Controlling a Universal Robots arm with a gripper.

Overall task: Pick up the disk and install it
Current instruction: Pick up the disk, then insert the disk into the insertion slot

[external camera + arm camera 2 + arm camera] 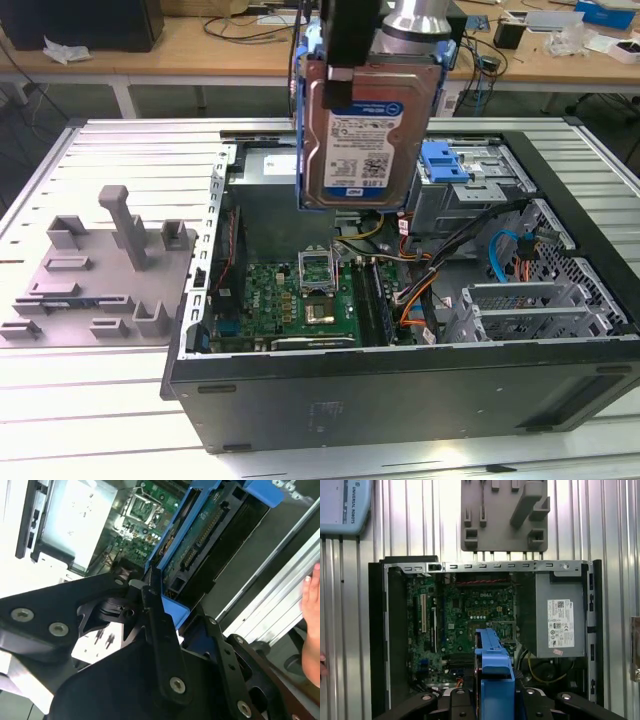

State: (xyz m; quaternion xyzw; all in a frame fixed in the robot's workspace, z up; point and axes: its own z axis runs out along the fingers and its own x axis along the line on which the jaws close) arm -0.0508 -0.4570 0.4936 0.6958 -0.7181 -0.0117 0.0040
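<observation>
- Pickup looks done: my pincer (372, 60) is clamped tight on the disk (365, 130), jaws closed against its blue bracket (494, 670).
- The disk hangs upright over the open computer case (400, 390), label facing the exterior camera, touching nothing inside.
- Installing is what remains, I judge: the disk sits in no bay.
- The case holds the motherboard (300, 300), loose cables (415, 290) and the power-supply box (560, 615).
- In the exterior view, the drive cage with its blue latch (445, 160) lies at three o'clock from the disk.
</observation>
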